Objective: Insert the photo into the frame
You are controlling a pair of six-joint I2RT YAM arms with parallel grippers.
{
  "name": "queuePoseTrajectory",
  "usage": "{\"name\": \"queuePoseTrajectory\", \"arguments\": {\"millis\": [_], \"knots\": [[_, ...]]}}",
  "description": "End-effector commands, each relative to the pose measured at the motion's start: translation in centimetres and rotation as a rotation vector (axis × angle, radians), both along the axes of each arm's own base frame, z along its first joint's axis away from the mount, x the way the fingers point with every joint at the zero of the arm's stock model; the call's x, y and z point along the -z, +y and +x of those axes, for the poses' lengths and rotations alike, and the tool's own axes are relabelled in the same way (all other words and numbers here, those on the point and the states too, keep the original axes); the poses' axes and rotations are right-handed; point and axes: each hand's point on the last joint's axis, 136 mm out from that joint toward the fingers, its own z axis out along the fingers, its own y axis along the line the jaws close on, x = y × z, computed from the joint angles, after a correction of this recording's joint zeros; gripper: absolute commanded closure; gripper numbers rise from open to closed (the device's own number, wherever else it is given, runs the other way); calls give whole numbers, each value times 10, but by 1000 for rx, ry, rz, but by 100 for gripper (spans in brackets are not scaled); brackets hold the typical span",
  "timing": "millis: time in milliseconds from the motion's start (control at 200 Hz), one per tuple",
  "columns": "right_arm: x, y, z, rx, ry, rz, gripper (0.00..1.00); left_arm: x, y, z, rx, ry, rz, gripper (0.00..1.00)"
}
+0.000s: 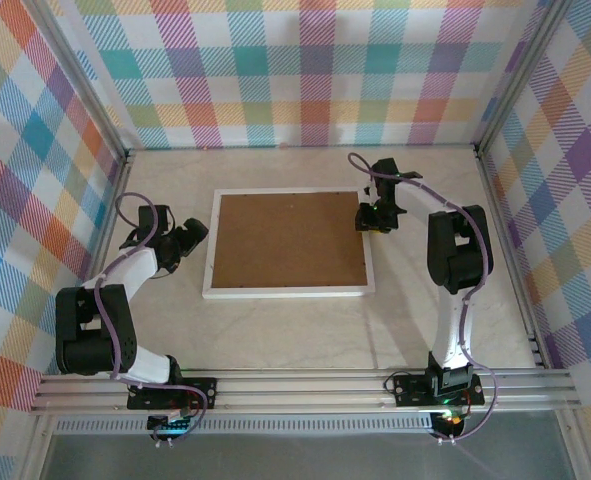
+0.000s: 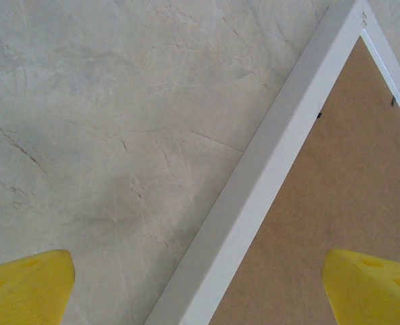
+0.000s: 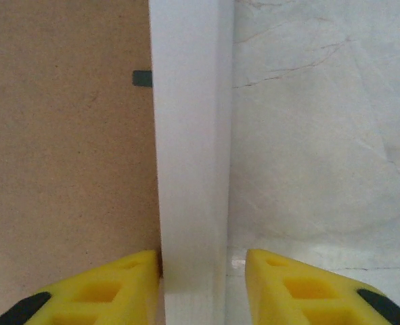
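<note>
A pale, marble-patterned table (image 1: pixel 295 330) sits inside a booth of pastel plaid walls (image 1: pixel 295 70), with aluminium rails (image 1: pixel 305 385) along the near edge where both arms are bolted.

The frame (image 1: pixel 287 291) lies flat at the middle of the table, back upward. Its brown backing board (image 1: pixel 288 240) fills the narrow white border. The front faces the table, so the pane and anything under the board are hidden.

The left gripper (image 1: pixel 200 233) hovers at the frame's left edge. Seen from its wrist, the yellow fingertips (image 2: pixel 27 281) are spread wide and cut off by the bottom of the picture. One is over bare table and the other over the board, with the white border running diagonally between them.

The right gripper (image 1: pixel 370 217) is at the frame's right edge, towards the far corner. From its wrist, the two yellow fingers stand narrowly apart on either side of the white border. The inner finger is against the border on the board side, and a thin strip of table shows between the outer finger and the border. Whether it is actually squeezing the border is hard to make out.

Small dark tabs (image 3: pixel 142 78) sit where the board meets the border, too small to identify.
</note>
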Motion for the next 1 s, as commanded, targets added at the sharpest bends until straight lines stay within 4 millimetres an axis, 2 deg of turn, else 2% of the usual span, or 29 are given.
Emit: {"name": "queuePoseTrajectory", "arguments": {"millis": [0, 100, 225, 420, 635, 660, 740, 810, 995], "knots": [[20, -2, -16, -20, 62, -6, 67, 0, 5, 0, -5, 6, 7, 6], [24, -3, -25, -49, 81, -9, 71, 3, 8, 0, 23, 18, 50, 9], [25, -3, -40, -105, 110, -5, 82, 9, 11, 1, 48, 42, 91, 16], [21, -21, -56, -156, 108, -95, 100, 18, 2, 4, 107, 79, 88, 25], [14, -36, -65, -171, 85, -159, 100, 17, -9, 15, 144, 89, 99, 26], [13, -37, -67, -178, 82, -158, 100, 21, -10, 9, 155, 125, 104, 26], [15, -42, -69, -198, 83, -175, 100, 21, -14, 12, 185, 142, 129, 27], [16, -50, -66, -198, 90, -193, 100, 25, -20, 14, 211, 153, 123, 29], [8, -50, -44, -205, 33, -170, 100, 28, -30, 24, 299, 195, 121, 32]]}}
